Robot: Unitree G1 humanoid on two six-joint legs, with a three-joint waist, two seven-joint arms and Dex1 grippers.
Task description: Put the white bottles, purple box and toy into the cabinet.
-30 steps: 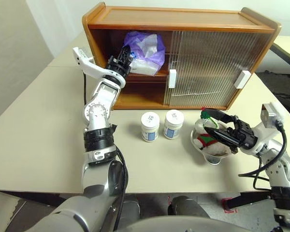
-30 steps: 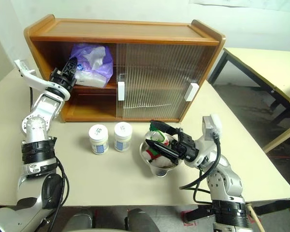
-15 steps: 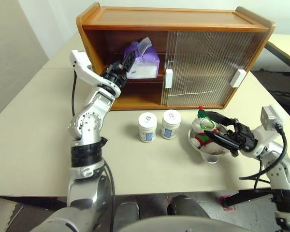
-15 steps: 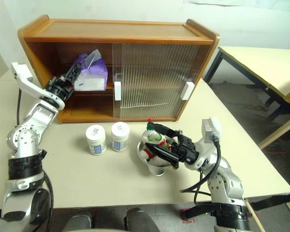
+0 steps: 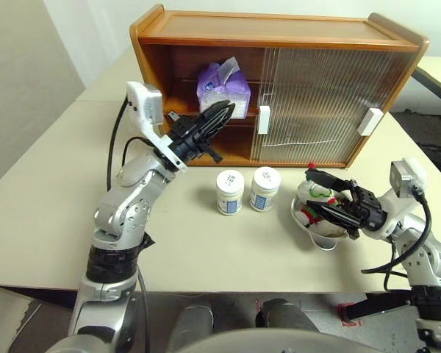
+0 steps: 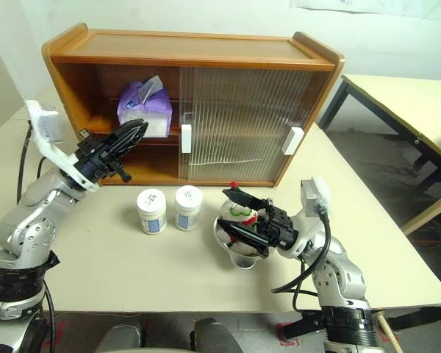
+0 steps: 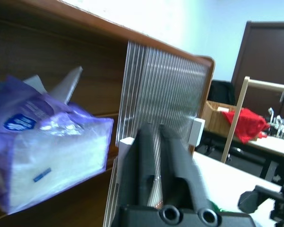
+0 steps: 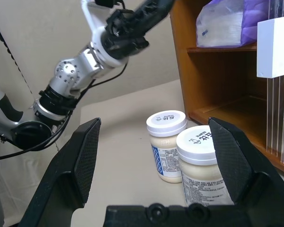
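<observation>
Purple box [image 5: 224, 87] sits on the upper shelf of the cabinet [image 5: 279, 33], in the open left bay, tissue end up; that item looks done. Left hand [image 5: 219, 116] is outside the cabinet front, just below and in front of the box, fingers pressed together and holding nothing; apart from the box, so the box rests on the shelf alone.

Two white bottles [image 5: 229, 191] stand upright side by side on the counter [image 5: 51, 206], just in front of the cabinet's open bay; near each other, possibly touching, can't tell; neither is gripped. Handy spot: short straight path onto the lower shelf, which looks free.

Toy [image 5: 314, 202] sits in a steel bowl [image 5: 320, 237] on the counter, right of the bottles. Right hand [image 5: 325, 197] hovers level at the bowl, fingers spread wide either side of the toy; no contact I can confirm, so I read it as a pre-grasp, not a hold.

Sliding doors [image 5: 316, 95] cover the cabinet's right half; only the left bay is reachable, which likely explains why the bottles are staged left of centre.

Judgement: one of four items in; bottles and toy pending. Risk: the bowl may tip or slide if the right hand closes off-centre on the toy.
</observation>
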